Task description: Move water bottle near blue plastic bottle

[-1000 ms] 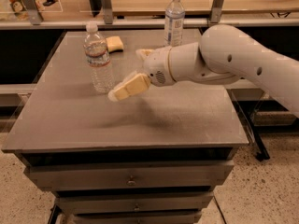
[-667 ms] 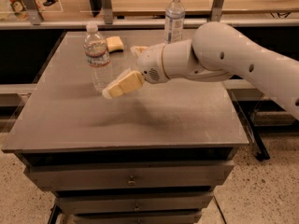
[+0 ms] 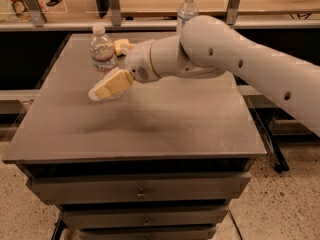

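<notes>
Pincer: the gripper (image 3: pixel 113 68) is held low over the left rear part of the table (image 3: pixel 150 129), at the water bottle's right side. Its jaws are seen to be apart and nothing is clamped between them.
Near finger: a cream finger (image 3: pixel 109 86) is laid across the front of the bottle's base, pointing left and slightly down.
Far finger: a cream-yellow piece is seen just right of the bottle's shoulder. It is a separate block on the table, with the second finger's tip in front of it.
Water bottle: the water bottle (image 3: pixel 102 51) is stood upright on the table, with its white cap up and its red-and-white label band showing. Its lower part is covered by the near finger.
Blue plastic bottle: the blue plastic bottle (image 3: pixel 187 6) is stood upright at the table's rear edge, well apart from the water bottle and to its right. Only its cap and shoulders are seen above the white arm (image 3: pixel 225 54).
Step in hand: the reach is judged to be ending, with the bottle bracketed but not yet gripped.
Progress: the task is judged to be at an early stage, as the bottle has not yet been lifted.
Next move: the jaws are to be closed on the ribbed body. The bottle is then to be raised clear and carried right and rearward, and set down just beside the blue plastic bottle.
Risk: the tall bottle could be tipped if it is pushed before it is gripped.
</notes>
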You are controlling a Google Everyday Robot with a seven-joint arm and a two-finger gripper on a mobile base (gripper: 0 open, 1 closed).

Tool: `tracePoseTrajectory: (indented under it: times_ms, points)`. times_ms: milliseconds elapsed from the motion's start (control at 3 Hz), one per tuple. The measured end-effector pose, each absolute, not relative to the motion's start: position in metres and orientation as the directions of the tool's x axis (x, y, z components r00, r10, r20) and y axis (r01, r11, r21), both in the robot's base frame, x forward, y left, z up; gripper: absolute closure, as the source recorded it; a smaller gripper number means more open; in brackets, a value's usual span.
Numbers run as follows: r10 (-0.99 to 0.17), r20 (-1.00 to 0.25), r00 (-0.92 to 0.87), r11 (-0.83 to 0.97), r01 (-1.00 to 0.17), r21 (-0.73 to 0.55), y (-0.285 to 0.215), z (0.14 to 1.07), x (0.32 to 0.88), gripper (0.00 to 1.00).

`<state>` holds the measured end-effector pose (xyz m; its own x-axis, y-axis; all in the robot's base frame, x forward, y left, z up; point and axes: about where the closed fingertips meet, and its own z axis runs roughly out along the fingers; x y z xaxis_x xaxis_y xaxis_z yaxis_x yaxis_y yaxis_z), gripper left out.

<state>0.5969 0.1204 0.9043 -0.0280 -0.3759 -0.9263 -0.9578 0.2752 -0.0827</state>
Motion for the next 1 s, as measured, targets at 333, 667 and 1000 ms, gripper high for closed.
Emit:
tracePoseTrajectory:
  times_ms: [333, 667, 1000]
  points:
    - [-0.376, -0.927, -0.008, 0.249, -0.964, -0.092, 0.146, 0.909, 0.602, 0.0]
    - [-0.372, -0.928, 0.017, 0.222, -0.969, -0.106, 0.161, 0.913, 0.608, 0.18]
    - [-0.372, -0.927, 0.048, 0.2, -0.971, -0.131, 0.163, 0.916, 0.613, 0.41]
